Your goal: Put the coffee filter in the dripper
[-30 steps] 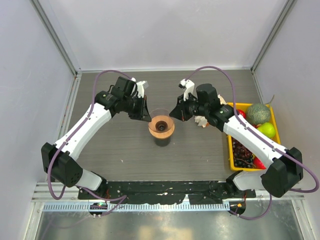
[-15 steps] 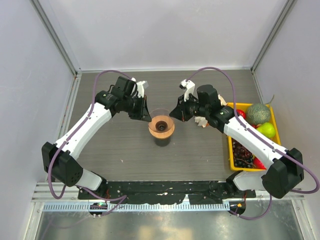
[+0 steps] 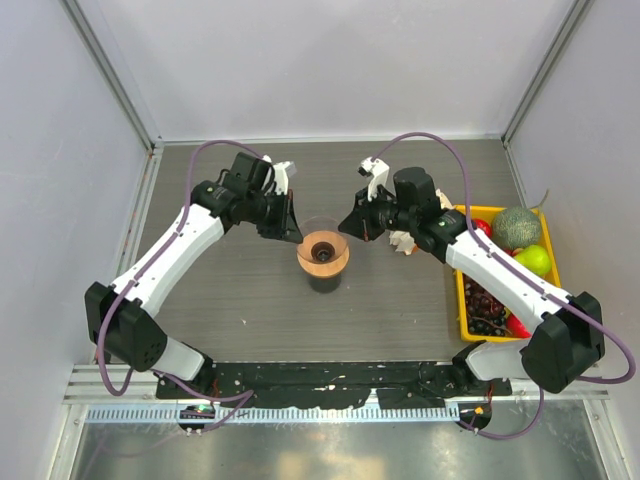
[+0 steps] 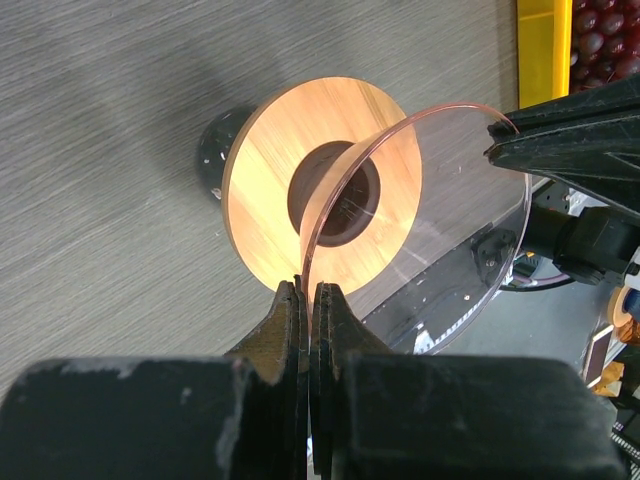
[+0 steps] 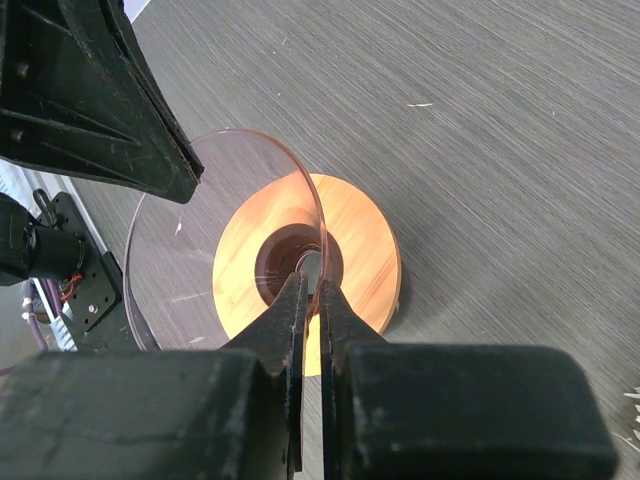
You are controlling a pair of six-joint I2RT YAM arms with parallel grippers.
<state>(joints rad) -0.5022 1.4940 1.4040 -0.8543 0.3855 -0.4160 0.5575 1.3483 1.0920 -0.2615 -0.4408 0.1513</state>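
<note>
Currently gripped: clear cone, pinched at its rim from two sides at once.
left gripper (image 4: 309, 292): closed on the rim of the clear cone, on its left side.
right gripper (image 5: 312, 288): closed on the opposite rim, facing the left one across the cone.
dripper position: mid-counter (image 3: 240, 290), between the two grippers; wooden collar (image 4: 265, 185) under the clear cone, dark centre showing.
coffee filter: not surely located (some white paper (image 3: 403, 243) peeks from under the right wrist, near the yellow tray (image 3: 462, 300); single sheet or bunch, cannot tell).
key relation: that paper lies on the right gripper's side, toward the tray, well apart from the left gripper.
judgement: both arms would lower the clear cone into the dripper, then release the rim.
</note>
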